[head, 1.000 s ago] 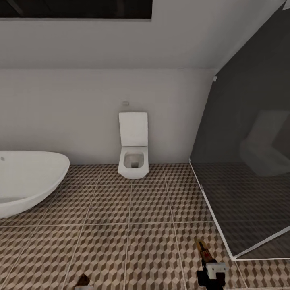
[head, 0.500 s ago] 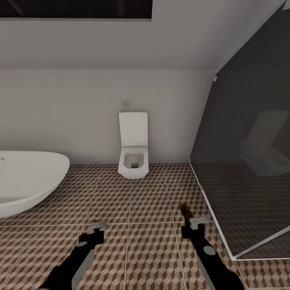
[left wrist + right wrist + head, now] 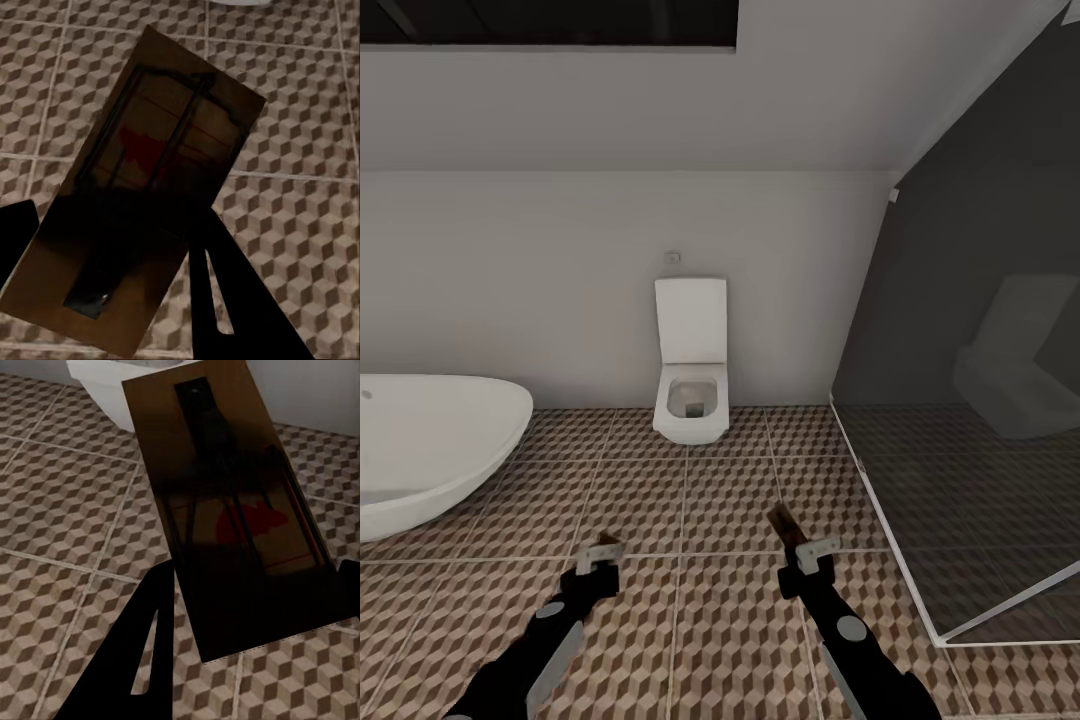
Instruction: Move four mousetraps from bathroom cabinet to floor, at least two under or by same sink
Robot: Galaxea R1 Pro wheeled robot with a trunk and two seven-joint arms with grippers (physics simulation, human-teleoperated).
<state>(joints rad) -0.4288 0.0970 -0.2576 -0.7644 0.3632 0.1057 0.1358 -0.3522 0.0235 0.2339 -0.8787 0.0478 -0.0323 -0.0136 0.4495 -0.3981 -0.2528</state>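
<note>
- Left gripper clamped on a mousetrap, held clear above the tiled floor.
- Right gripper clamped on a second mousetrap, also aloft, likely for carrying.
- Toilet ahead, bathtub left; drop spot unclear.

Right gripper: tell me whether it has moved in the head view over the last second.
Yes. The right gripper, shut on a mousetrap, has risen in the picture and shifted left, away from the glass shower screen and toward the toilet, which has stayed put.
</note>
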